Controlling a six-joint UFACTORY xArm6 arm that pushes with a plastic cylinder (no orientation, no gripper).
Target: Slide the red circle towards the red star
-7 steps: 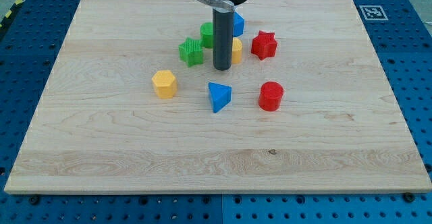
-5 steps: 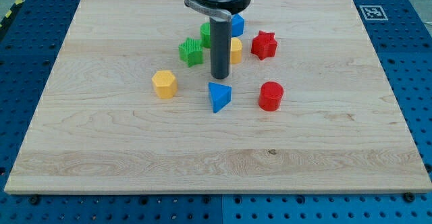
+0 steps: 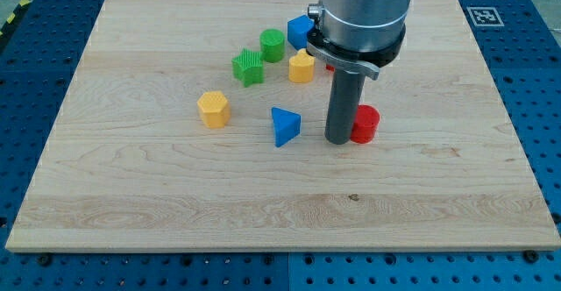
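The red circle [image 3: 365,124] lies right of the board's middle. My tip [image 3: 338,140] stands right against its left side, between it and the blue triangle [image 3: 283,125]. The red star is almost wholly hidden behind the arm's body, above the red circle; only a sliver of red shows at the rod's left edge [image 3: 330,65].
A yellow block [image 3: 301,66], a blue block [image 3: 300,31], a green circle [image 3: 273,45] and a green star-like block [image 3: 248,67] cluster at the view's top middle. A yellow hexagon [image 3: 213,109] lies to the left. The wooden board [image 3: 131,195] sits on a blue perforated table.
My tip has moved right and toward the view's bottom, from above the blue triangle to the red circle's left side. The red circle has shifted slightly right. The arm now hides the red star.
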